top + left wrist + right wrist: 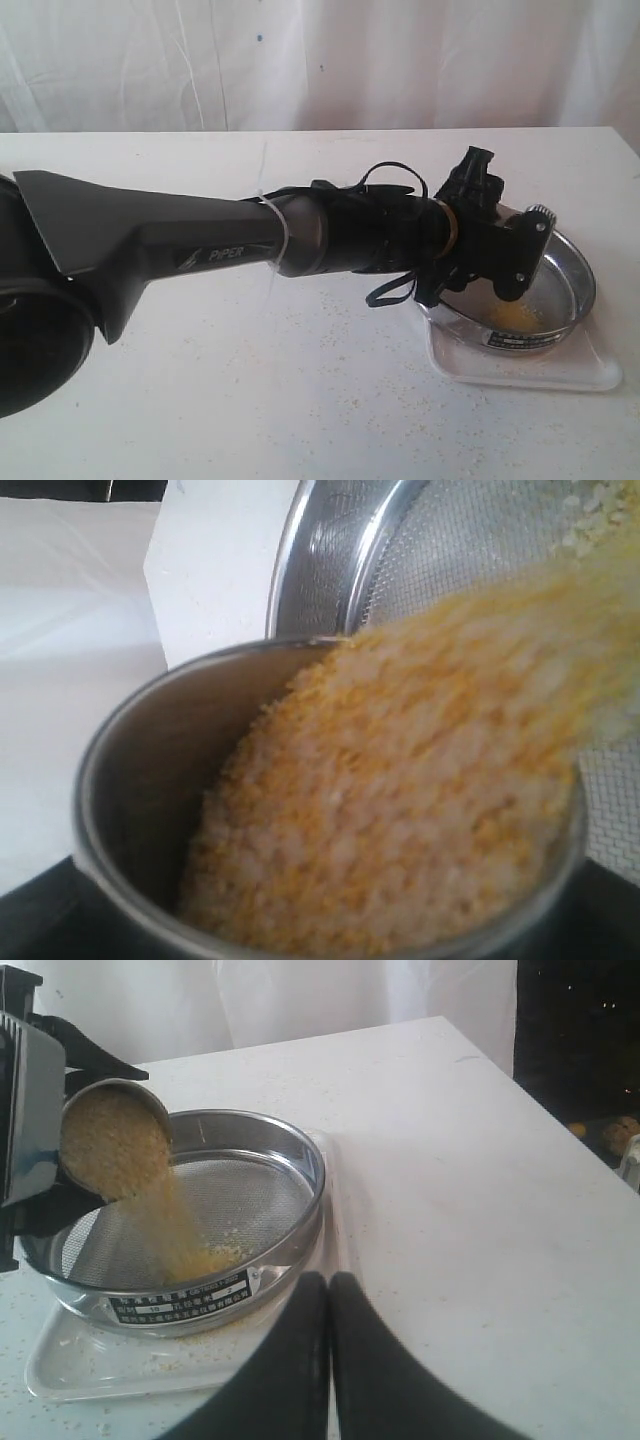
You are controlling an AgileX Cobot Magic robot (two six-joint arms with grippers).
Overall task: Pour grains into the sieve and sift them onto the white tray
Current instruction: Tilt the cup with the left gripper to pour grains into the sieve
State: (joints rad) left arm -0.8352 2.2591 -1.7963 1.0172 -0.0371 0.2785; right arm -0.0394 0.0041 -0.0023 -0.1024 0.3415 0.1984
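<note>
Currently, the left gripper (520, 255) is clamped on a small steel cup (140, 780), which is tipped steeply over the sieve (300, 1175). Grains (400, 810), golden-yellow mixed with whitish, spill over the cup's lip in a stream. They form a small heap on the mesh near the sieve's labelled wall. The sieve rests inside the white tray (60, 1365), which lies on the pale table (450, 1160). A few stray granules dot the tray and the table beside it. The right gripper (328, 1282) hangs near the tray's edge, clear of the sieve, its two dark fingers pressed together and holding nothing.
</note>
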